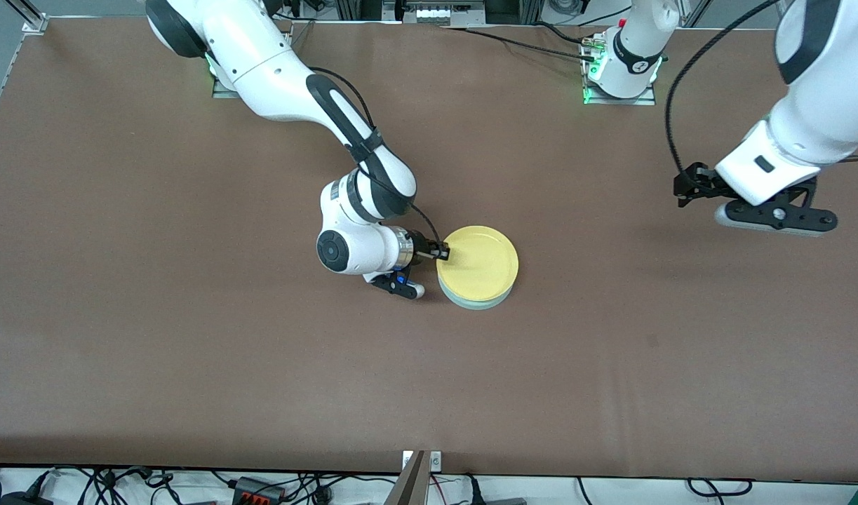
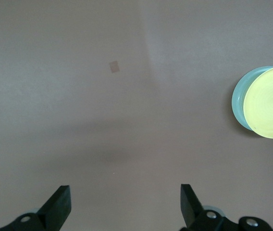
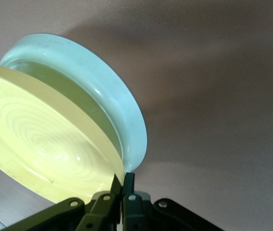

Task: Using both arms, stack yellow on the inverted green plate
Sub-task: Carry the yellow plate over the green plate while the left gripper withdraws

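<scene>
Nearest the front camera, about the middle of the brown table (image 1: pixel 190 365), sits the half-made stack: the round, shallow, pale mint-green plastic plate (image 1: pixel 476 302) lies rim-down on the table, and the round, shallow, plain yellow plastic plate (image 1: pixel 479 261) is held tilted just over it, right way up. The yellow one is slightly off-centre, so a sliver of green shows from about four to seven o'clock on the stack in the front view.

At the stack's nine o'clock edge is the right gripper (image 1: pixel 443 253), low and reaching in sideways, its jaws clenched tight on the yellow plate's rim. The right wrist view shows the pinch clearly, the fingertips (image 3: pixel 119 185) meeting over the thin yellow lip with the green plate (image 3: pixel 119 103) just beneath.

Both plates look light, stiff and smooth, so likely slippery: a rim pinch is the only real hold, and it should be let go gently once the plate is down, since a tug would probably slide the yellow plate across its base.

Farther off, toward its own end of the table, the left gripper (image 1: pixel 692 186) moves through the air over bare table, jaws spread wide and empty.
</scene>
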Available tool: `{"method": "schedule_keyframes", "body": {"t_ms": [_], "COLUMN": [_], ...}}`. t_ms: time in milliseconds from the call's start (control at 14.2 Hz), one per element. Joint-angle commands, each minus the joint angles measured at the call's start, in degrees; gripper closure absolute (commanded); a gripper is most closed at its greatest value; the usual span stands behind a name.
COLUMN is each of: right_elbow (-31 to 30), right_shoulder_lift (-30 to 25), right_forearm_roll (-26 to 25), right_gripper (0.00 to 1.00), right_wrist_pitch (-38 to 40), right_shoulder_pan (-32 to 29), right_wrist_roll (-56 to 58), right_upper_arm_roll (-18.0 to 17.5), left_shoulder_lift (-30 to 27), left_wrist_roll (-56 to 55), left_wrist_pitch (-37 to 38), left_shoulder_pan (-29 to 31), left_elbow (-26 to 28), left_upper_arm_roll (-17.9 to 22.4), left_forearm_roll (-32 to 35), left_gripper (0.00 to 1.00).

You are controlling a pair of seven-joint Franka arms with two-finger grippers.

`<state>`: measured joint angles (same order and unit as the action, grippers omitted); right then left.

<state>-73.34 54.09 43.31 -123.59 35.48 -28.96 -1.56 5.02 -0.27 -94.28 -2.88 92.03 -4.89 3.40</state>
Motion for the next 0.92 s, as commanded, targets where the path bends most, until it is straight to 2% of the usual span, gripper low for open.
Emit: {"method": "schedule_keyframes", "body": {"t_ms": [0,211,423,846], "right_elbow": [2.76,4.52,4.52,4.17], "right_shoulder_lift": [1.37,2.68,2.77,1.98], "right_forearm_roll": [1.07,0.98,0.81,-0.42], "right_gripper": [1.0,1.0,1.0,1.0], "right_wrist_pitch": [-0.68,-0.95,-0.86,0.37], "right_shoulder_pan": [0.73,0.73,0.64,0.47], "right_wrist_roll": [-2.41,-2.85,-2.94,-2.94], "right_upper_arm_roll": [-0.2,-0.2,-0.02,0.15], "left_shoulder_lift": [-4.65,-5.9,-5.81,-2.74], "left_wrist_roll": [2.21,3.18,3.26,0.46], "left_wrist_pitch": [-0.99,-4.15,-5.74,-5.21], "left_shoulder_pan": [1.47,1.56,2.26,2.88], "left_elbow": [5.33,8.86,9.13,3.68], "left_upper_arm_roll": [-0.38,-0.2,-0.38,0.41], "left_forearm_roll": [-1.64,-2.08,-2.17,-1.38], "left_gripper": [0.0,0.0,0.0,0.0]}}
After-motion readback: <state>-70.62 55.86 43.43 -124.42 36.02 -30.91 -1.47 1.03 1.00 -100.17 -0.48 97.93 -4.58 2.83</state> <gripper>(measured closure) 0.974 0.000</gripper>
